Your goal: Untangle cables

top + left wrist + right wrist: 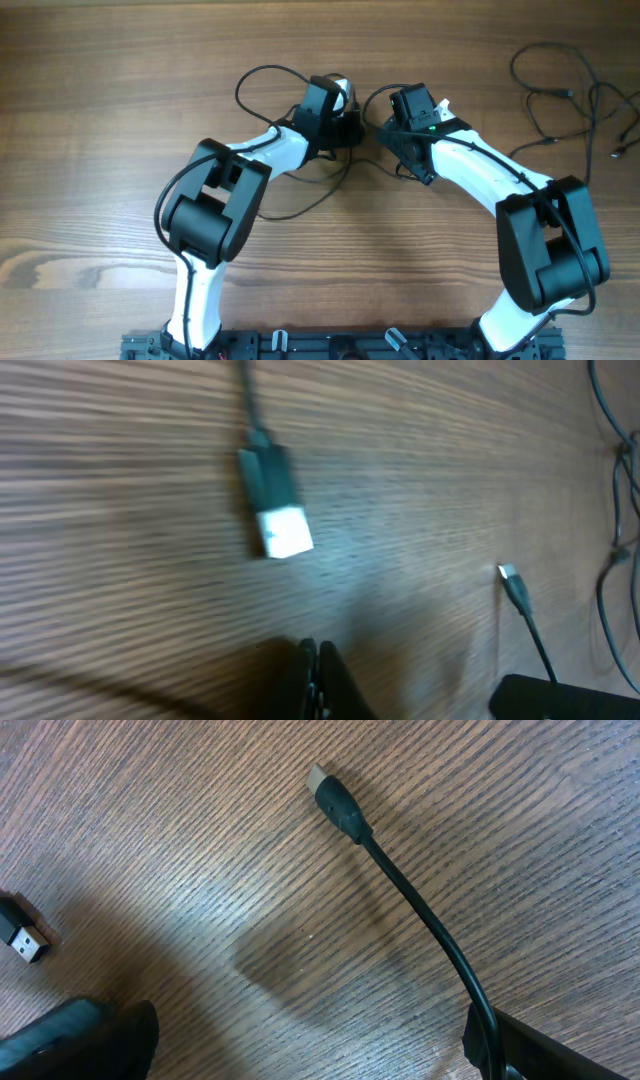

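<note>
Wood-grain worktop [100, 150] fills the overhead view. The two arms meet near its far middle, the left claw [342, 112] and right claw [402, 110] almost tip to tip. The loose heap of cables [560, 95] lies well off to the right claw's outer side, with neither claw touching it. A thin black loop [262, 75] curls behind the left claw. I cannot tell whether it is a task cord or arm wiring.

From the left wrist, the left claw [318, 660] is pinched fully closed with nothing between its fingers. Closed like that it probably serves as a slim tip for nudging or pinning. Ahead of it lies a flat plug [275, 510] with a pale end, its cord running away from the claw. Off to one side lies a smaller plug [510, 578], and further strands [620, 510] cross the frame edge beyond it.

From the right wrist, the right claw [300, 1050] is spread as wide as it goes and holds nothing. A cord [420, 915] rises off the worktop, running from over one finger [545, 1050] out ahead to a moulded plug [335, 798]. Whether cord and finger touch, I cannot tell. Another plug end [25, 935] sits just ahead of the opposite finger. With the jaws open about the cord's line, this looks like lining up a grasp, so that one strand can be drawn clear of the rest.
</note>
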